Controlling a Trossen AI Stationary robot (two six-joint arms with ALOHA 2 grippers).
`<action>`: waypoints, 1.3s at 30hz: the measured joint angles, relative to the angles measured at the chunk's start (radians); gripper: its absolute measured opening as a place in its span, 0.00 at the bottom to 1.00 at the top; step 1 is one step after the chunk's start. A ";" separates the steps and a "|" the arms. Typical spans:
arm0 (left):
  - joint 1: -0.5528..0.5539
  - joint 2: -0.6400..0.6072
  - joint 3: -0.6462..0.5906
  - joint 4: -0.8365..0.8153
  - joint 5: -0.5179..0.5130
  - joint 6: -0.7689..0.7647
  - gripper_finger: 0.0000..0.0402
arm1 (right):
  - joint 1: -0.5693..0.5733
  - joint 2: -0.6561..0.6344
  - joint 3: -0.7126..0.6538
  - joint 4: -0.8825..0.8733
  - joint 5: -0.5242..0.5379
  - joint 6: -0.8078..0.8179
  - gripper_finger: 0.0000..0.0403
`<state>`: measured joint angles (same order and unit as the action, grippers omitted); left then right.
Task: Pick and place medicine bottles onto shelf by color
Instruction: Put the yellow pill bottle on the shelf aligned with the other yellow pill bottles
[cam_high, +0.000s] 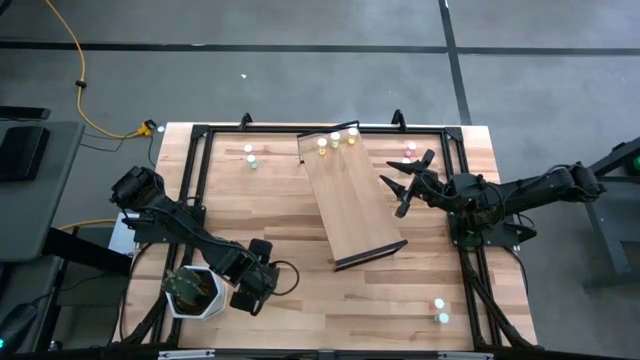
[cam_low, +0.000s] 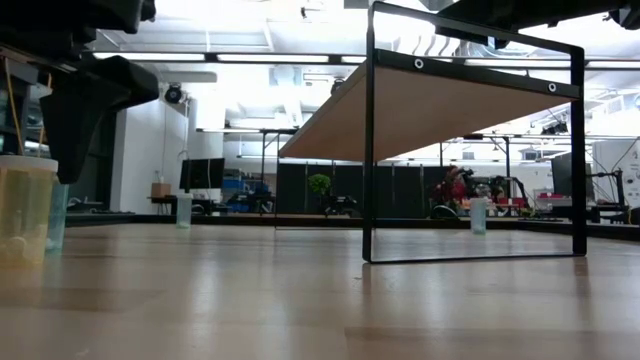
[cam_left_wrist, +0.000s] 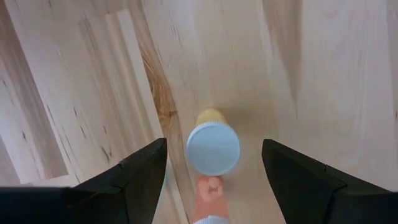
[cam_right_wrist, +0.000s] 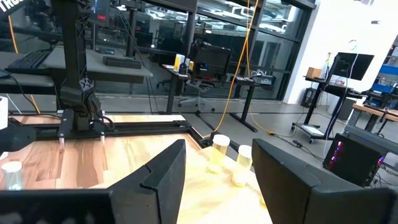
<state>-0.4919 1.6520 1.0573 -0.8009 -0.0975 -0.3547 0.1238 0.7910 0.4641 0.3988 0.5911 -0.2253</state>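
Observation:
My left gripper (cam_left_wrist: 213, 144) points down near the table's near left edge, open. Its fingers stand on either side of a yellow medicine bottle with a white cap (cam_left_wrist: 212, 148), apart from it. The bottle stands upright on the table (cam_low: 25, 210). A pink bottle (cam_left_wrist: 210, 193) stands just beside it. The shelf (cam_high: 350, 195) is a level wood board raised on a dark frame (cam_low: 470, 255) at each end. Three yellow bottles (cam_high: 335, 140) stand at its far end. My right gripper (cam_high: 405, 185) hovers level and open by the shelf's right side, holding nothing.
Other bottles stand on the table at the far left (cam_high: 250, 155), the far right (cam_high: 410, 150) and the near right (cam_high: 440, 310). A teal bottle (cam_low: 58, 215) stands behind the yellow one. Dark rails (cam_high: 190, 180) frame the tabletop.

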 joint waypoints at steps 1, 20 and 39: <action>0.000 0.000 0.000 0.000 0.000 0.005 0.63 | 0.000 0.000 0.000 0.000 0.000 -0.001 0.44; 0.000 0.000 0.000 0.021 -0.023 0.026 0.56 | 0.000 0.000 0.000 -0.002 0.000 -0.003 0.44; 0.000 0.000 0.000 0.020 -0.031 0.051 0.33 | 0.000 0.000 0.000 -0.008 0.000 -0.007 0.44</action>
<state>-0.4915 1.6520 1.0576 -0.7807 -0.1286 -0.3034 0.1238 0.7910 0.4641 0.3912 0.5911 -0.2319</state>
